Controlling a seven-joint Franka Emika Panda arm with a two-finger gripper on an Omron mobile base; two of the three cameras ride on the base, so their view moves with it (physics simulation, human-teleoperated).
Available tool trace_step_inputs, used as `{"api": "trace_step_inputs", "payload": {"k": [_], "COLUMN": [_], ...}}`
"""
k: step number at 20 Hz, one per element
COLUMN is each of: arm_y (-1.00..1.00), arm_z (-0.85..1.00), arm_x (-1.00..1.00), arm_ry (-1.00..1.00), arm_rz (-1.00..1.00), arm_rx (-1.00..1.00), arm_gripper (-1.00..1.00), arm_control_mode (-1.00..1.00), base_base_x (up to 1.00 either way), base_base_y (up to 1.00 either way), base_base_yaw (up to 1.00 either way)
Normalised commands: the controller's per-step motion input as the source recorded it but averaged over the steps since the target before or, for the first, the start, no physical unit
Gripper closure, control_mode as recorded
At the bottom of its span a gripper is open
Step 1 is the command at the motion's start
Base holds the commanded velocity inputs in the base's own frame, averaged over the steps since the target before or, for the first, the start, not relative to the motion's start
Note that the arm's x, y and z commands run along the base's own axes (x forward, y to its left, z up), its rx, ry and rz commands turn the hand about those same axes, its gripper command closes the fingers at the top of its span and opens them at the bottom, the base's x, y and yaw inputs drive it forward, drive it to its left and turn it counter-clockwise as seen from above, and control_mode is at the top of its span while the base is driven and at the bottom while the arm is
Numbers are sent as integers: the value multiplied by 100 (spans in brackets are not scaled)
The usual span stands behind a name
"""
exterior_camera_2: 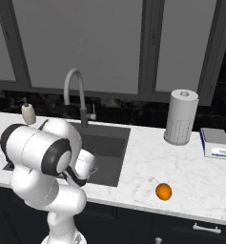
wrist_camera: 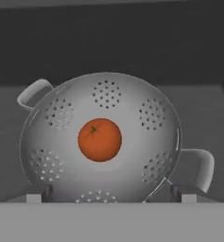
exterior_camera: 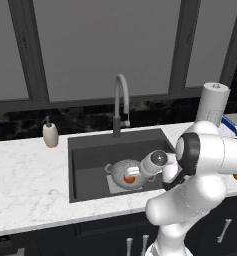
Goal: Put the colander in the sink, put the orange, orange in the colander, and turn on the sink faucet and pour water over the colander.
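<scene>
The silvery colander (wrist_camera: 101, 137) sits on the floor of the dark sink (exterior_camera: 90, 150), with one reddish orange (wrist_camera: 99, 140) resting at its bottom. From the left base view the colander (exterior_camera: 124, 172) and that orange (exterior_camera: 130, 178) lie just left of my hand. My gripper (wrist_camera: 111, 198) hangs open right above the colander, its fingertips (wrist_camera: 34, 197) spread wide and holding nothing. The other, brighter orange (exterior_camera_2: 163, 191) lies on the marble counter to the right of the sink (exterior_camera_2: 107, 143). The grey gooseneck faucet (exterior_camera: 121, 100) arches over the sink's back edge; no water is visible.
A beige soap pump bottle (exterior_camera: 50, 134) stands left of the sink. A paper towel roll (exterior_camera_2: 181, 116) and a small white box (exterior_camera_2: 214, 143) stand on the right counter (exterior_camera_2: 148, 162). Dark windows run behind the counter.
</scene>
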Motion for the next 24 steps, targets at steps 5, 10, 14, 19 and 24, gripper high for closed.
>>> {"api": "trace_step_inputs", "payload": {"k": [5,10,14,19,24], "arm_y": [0,-11,-13,-6,0], "arm_z": [100,100,73,93,100], "arm_x": [22,28,16,5,5], "arm_ry": [9,16,23,31,48], "arm_rz": [-1,0,1,0,-2], "arm_rx": [0,0,-5,-15,-19], "arm_gripper": [-100,-100,-100,-100,-100], "arm_control_mode": [-100,-100,-100,-100,-100], "base_base_x": [0,0,0,0,0], "base_base_y": [0,0,0,0,0], "base_base_yaw": [0,0,0,0,0]}}
